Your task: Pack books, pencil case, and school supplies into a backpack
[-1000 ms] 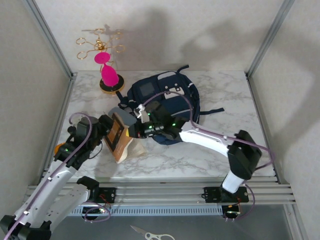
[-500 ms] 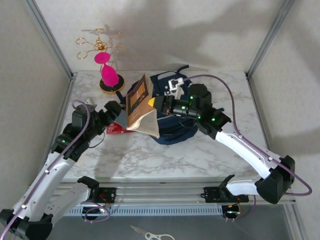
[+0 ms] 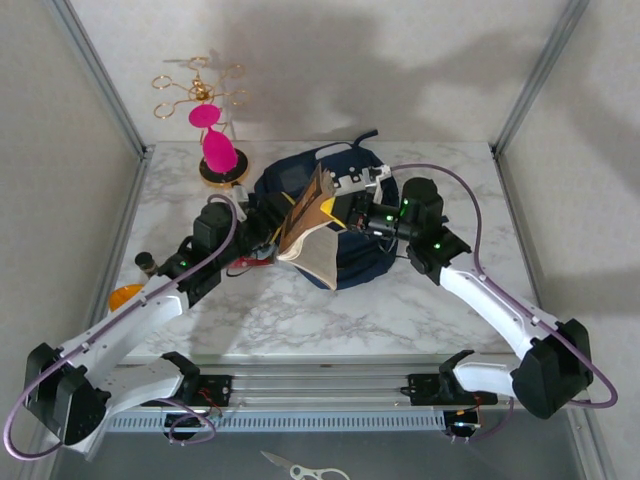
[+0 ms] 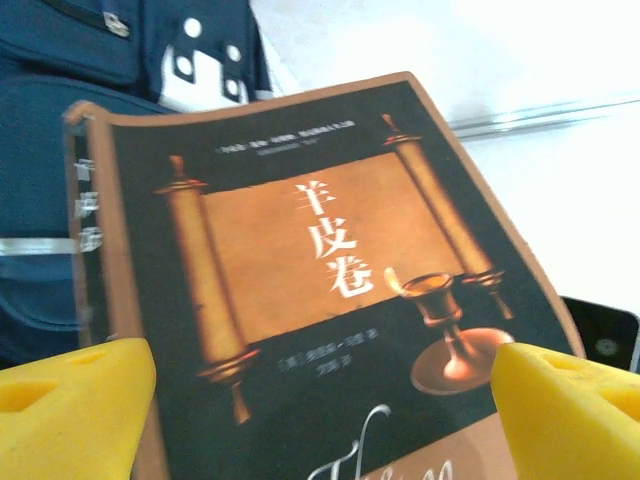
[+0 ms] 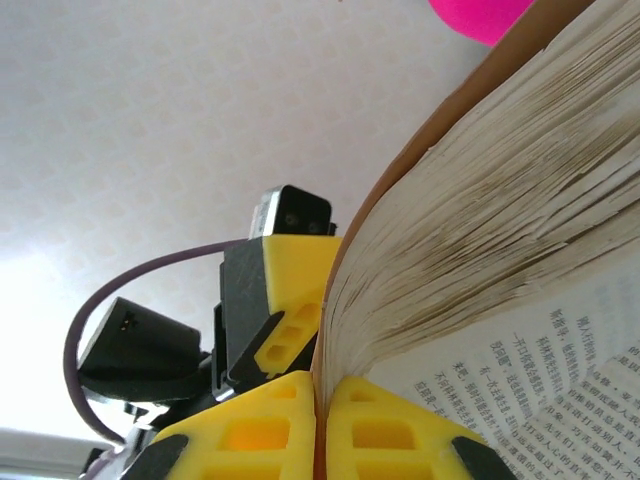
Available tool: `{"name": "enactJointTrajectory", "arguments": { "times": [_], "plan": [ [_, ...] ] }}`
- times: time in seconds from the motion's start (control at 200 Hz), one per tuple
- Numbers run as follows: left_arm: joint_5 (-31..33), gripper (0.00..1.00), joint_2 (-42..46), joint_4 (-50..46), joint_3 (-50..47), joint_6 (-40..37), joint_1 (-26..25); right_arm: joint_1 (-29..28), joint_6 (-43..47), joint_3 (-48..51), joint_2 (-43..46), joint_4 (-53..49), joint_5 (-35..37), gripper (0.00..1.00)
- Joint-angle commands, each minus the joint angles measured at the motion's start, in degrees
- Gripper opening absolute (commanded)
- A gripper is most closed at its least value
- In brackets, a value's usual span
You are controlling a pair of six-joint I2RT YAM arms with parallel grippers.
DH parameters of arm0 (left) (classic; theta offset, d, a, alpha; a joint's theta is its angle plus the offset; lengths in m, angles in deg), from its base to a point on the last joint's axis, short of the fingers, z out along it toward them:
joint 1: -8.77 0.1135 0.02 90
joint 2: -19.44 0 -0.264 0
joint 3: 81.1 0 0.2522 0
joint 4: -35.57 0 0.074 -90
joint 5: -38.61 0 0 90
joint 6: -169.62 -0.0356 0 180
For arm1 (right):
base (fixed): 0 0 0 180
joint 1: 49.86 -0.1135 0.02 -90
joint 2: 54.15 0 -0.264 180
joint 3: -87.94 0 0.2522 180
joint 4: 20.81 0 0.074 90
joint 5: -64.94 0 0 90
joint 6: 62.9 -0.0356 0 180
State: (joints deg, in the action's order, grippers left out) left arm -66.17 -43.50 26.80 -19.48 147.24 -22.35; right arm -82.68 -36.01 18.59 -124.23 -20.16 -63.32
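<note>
The navy backpack [image 3: 355, 262] lies at mid-table, and its blue fabric also fills the upper left of the left wrist view [image 4: 60, 90]. Over it, my right gripper [image 3: 342, 216] [image 5: 320, 400] is shut on the cover edge of the brown book with the black square [image 3: 308, 222], whose pages [image 5: 500, 200] fan out. My left gripper [image 3: 258, 222] [image 4: 325, 405] stands open just left of the book, its yellow fingertips [image 4: 70, 405] spread across the dark cover [image 4: 320, 250]. An orange piece [image 3: 124, 296] rests at the table's left edge. A red box [image 3: 252, 262] peeks out under the left arm. The pencil case is hidden.
A gold stand with pink discs [image 3: 215, 150] stands at the back left, just left of the backpack. Metal frame posts rise at both back corners. Marble tabletop [image 3: 330, 320] lies open in front of the backpack.
My right gripper has lifted the book from the front left of the table up over the backpack. My left arm has swung in toward the book and opened wider.
</note>
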Motion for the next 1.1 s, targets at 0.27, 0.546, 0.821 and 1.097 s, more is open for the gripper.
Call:
{"name": "enactJointTrajectory", "arguments": {
  "times": [0.27, 0.546, 0.821, 1.097],
  "plan": [
    [5.8, 0.89, -1.2, 4.2, -0.3, 8.3, -1.7, 3.7, -4.3, 2.5, 6.8, 14.2, -4.9, 0.0],
    [5.7, 0.91, -0.3, 9.4, -3.4, 16.0, -2.3, 4.0, -4.9, 3.9, 4.6, 22.0, -7.4, 0.0],
    [5.9, 0.76, -2.2, 18.7, -1.8, 19.6, -3.7, 4.2, -4.5, 9.1, 2.9, 22.2, -8.6, 0.0],
    [6.1, 0.33, -2.6, 19.7, -0.8, 17.1, -3.8, 6.9, 1.6, 11.5, 6.9, 8.6, -6.2, 0.0]
  ]
}}
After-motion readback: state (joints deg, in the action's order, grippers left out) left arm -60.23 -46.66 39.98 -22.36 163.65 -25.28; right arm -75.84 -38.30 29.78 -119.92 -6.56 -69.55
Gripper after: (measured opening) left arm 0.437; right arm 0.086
